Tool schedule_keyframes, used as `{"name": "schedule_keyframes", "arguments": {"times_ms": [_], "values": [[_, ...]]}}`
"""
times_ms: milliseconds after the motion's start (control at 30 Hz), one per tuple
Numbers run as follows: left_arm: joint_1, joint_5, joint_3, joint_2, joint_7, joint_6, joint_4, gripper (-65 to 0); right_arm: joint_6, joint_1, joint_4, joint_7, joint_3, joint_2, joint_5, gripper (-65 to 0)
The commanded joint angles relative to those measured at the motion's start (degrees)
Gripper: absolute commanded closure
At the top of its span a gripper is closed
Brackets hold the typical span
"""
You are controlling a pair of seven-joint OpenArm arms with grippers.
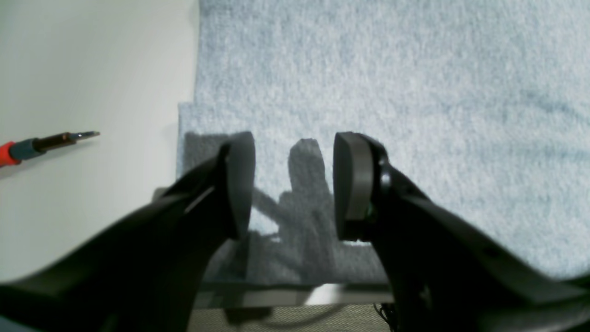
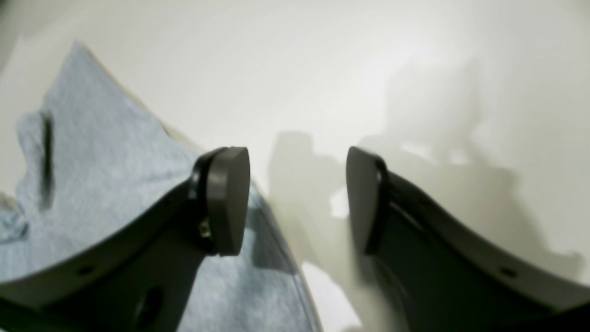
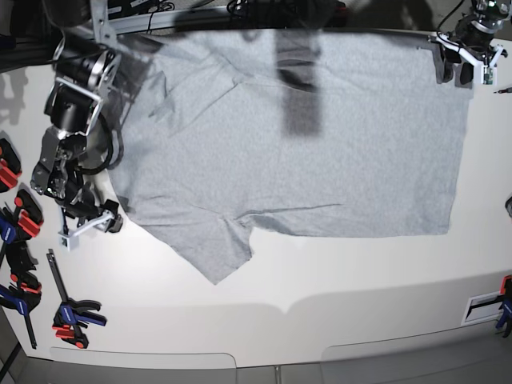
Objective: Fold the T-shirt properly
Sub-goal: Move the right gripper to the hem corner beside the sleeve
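The T-shirt (image 3: 304, 136) is light heather-grey and plain on its visible side, spread nearly flat across the desk (image 3: 320, 280), one sleeve pointing forward.

Bare table (image 3: 320, 280) beside clamps (image 3: 68, 312), seemingly.

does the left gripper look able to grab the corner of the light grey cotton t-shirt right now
Not yet. The left gripper hangs part open well above the light grey cotton T-shirt, near its corner by the table edge, with nothing between its jaws and the cloth.
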Motion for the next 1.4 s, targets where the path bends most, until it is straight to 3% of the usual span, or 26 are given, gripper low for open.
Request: {"name": "schedule_keyframes", "arguments": {"times_ms": [0,167,500,633,867,900,1100,1167,1367], "values": [[0.33,-0.57,-0.50,-0.83,-0.96,0.07,0.94,-25.7,2.25,2.43,-1.64,0.90,0.11,0.92,0.76,-31.7],[0.33,-0.55,-0.50,-0.83,-0.96,0.09,0.94,-25.6,7.52,2.62,-7.06,-0.98,0.04,-0.17,3.17,-31.7],[0.20,-0.59,-0.50,-0.83,-1.99,0.09,0.94,-25.6,7.63,2.38,-7.04,-3.41,0.04,-1.44,3.61,-30.7],[0.17,-0.57,-0.50,-0.83,-4.37,0.09,0.94,-25.6,7.63,2.38,-7.04,-3.37,0.07,-1.44,3.58,-19.0],[-0.44,-0.57,-0.50,-0.83,-3.72,0.09,0.94,-25.6,7.63,2.38,-7.04,-3.06,0.07,-1.44,3.61,-0.3],[-1.01,-0.57,-0.50,-0.83,-2.82,0.09,0.94,-25.6,7.58,2.38,-7.04,-2.82,0.07,-1.44,3.63,0.0],[-7.02,0.90,-0.50,-1.40,-1.75,1.46,0.94,-25.6,7.39,2.38,-7.04,-2.49,0.07,-1.44,3.78,0.0],[-10.51,-1.25,-0.50,-2.32,1.31,4.68,0.74,-25.3,7.41,2.38,-7.04,-2.47,0.07,-1.49,3.80,0.0],[-27.10,-6.97,-0.50,-7.06,5.57,4.76,-10.60,-25.3,7.41,2.38,-7.04,-2.47,0.07,-1.49,3.78,0.0]]}}
